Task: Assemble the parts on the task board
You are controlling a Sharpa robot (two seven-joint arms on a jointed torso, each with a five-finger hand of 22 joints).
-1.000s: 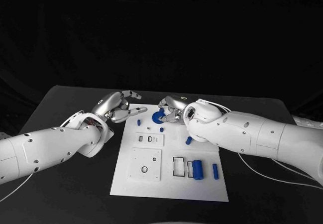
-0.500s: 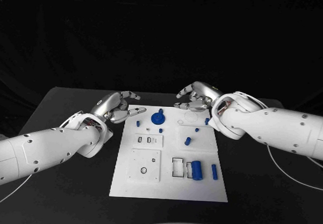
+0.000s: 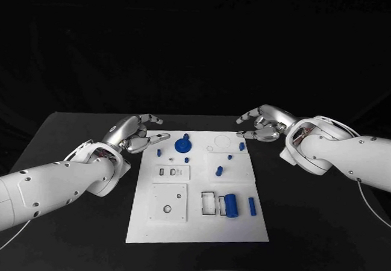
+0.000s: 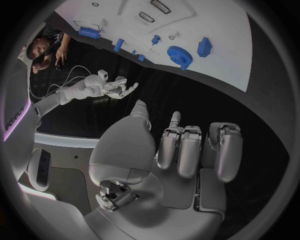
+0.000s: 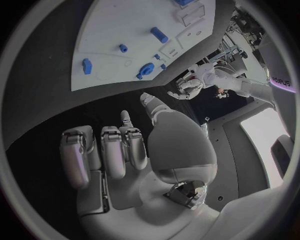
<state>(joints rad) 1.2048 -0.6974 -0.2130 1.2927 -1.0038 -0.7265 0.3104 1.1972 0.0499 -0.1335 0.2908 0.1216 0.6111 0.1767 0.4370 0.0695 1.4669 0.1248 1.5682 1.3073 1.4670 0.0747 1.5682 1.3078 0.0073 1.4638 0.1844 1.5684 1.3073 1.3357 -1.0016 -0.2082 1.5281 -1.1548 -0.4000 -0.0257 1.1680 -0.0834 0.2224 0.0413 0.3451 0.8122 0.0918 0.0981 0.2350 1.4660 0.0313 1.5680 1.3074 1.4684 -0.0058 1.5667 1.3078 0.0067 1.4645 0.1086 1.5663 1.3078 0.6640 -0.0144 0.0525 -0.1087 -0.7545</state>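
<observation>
The white task board (image 3: 200, 229) lies mid-table, with blue parts on it. A blue gear (image 3: 183, 146) sits near its far edge. A blue cylinder (image 3: 231, 205) and a thin blue pin (image 3: 251, 205) lie near the board's right side, beside a rectangular slot. Small blue pegs (image 3: 219, 170) stand between them. My left hand (image 3: 135, 131) hovers off the board's far left corner, fingers apart, holding nothing. Off the far right corner, my right hand (image 3: 264, 123) is empty too, fingers loosely bent. The left wrist view shows the left hand (image 4: 175, 160) facing the gear (image 4: 181, 54). The right hand (image 5: 125, 155) faces the gear (image 5: 147, 69).
Black table (image 3: 331, 226) surrounds the board on all sides. A small blue block (image 3: 242, 146) stands near the board's far right corner, close to my right hand. Each wrist view shows the opposite hand beyond the board (image 4: 115, 87) (image 5: 187, 90).
My right hand has left the gear at the board's far end and drawn back right, past the far right corner. The left hand has barely moved. The camera has shifted slightly.
</observation>
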